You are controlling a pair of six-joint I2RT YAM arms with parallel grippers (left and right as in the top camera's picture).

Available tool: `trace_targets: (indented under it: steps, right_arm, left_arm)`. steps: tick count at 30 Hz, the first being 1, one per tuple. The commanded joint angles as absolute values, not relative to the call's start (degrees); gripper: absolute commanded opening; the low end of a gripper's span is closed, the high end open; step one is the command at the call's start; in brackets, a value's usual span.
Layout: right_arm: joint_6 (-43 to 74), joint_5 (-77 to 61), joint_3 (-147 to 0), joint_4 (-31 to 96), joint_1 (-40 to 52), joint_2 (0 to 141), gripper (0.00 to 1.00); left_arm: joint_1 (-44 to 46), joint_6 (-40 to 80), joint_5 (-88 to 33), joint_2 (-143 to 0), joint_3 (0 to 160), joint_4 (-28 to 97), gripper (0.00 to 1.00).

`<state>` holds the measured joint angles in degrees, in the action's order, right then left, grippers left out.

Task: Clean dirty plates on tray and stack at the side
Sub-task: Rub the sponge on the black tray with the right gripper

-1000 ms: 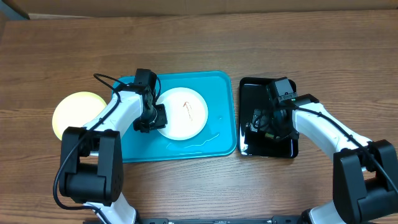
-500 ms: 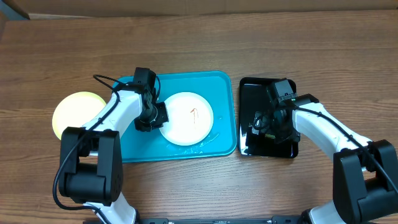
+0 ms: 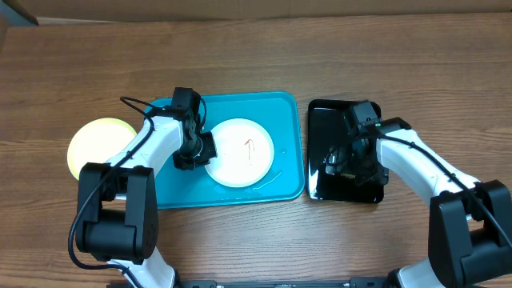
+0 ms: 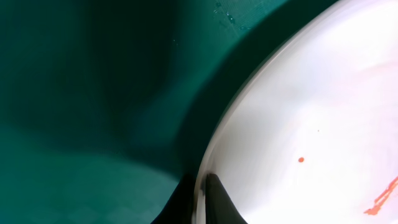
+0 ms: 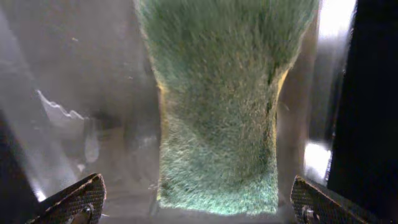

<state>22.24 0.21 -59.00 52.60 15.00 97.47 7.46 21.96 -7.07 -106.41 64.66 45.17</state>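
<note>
A white plate (image 3: 240,152) with a thin reddish-brown smear lies in the right half of the turquoise tray (image 3: 284,120). My left gripper (image 3: 196,152) is shut on the plate's left rim; in the left wrist view its fingers (image 4: 202,202) pinch the plate's white edge (image 4: 311,124) over the tray floor (image 4: 81,112). A pale yellow-green plate (image 3: 96,144) lies on the table left of the tray. My right gripper (image 3: 340,160) is open over the black tray (image 3: 320,116). Its fingers (image 5: 196,202) straddle a green sponge (image 5: 217,106) without touching it. A third plate is not visible.
The glossy black tray is wet and sits just right of the turquoise tray. A wet film lies on the turquoise tray floor below the white plate (image 3: 256,188). The brown wooden table (image 3: 256,56) extends behind both trays.
The white plate slid slightly to the right and down in my left gripper's hold and turned, so the smear now stands upright. The right gripper shifted slightly over the black tray.
</note>
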Motion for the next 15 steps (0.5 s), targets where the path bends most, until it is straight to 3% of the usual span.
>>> trace_targets:
  steps: [1, 8, 15]
  right_arm:
    - [22.06, 0.34, -61.65, 53.54, 14.70, 97.41, 0.97]
    - [22.55, 0.30, -57.71, 51.64, 14.79, 97.43, 0.97]
    - [25.52, 0.34, -51.59, 46.04, 15.16, 97.43, 0.87]
  left_arm:
    - [7.53, 21.87, -5.52, -107.90, 63.79, 45.12, 0.04]
    - [7.55, 21.89, -5.54, -107.90, 63.35, 44.93, 0.04]
    - [7.55, 21.91, -5.56, -107.90, 62.13, 43.55, 0.04]
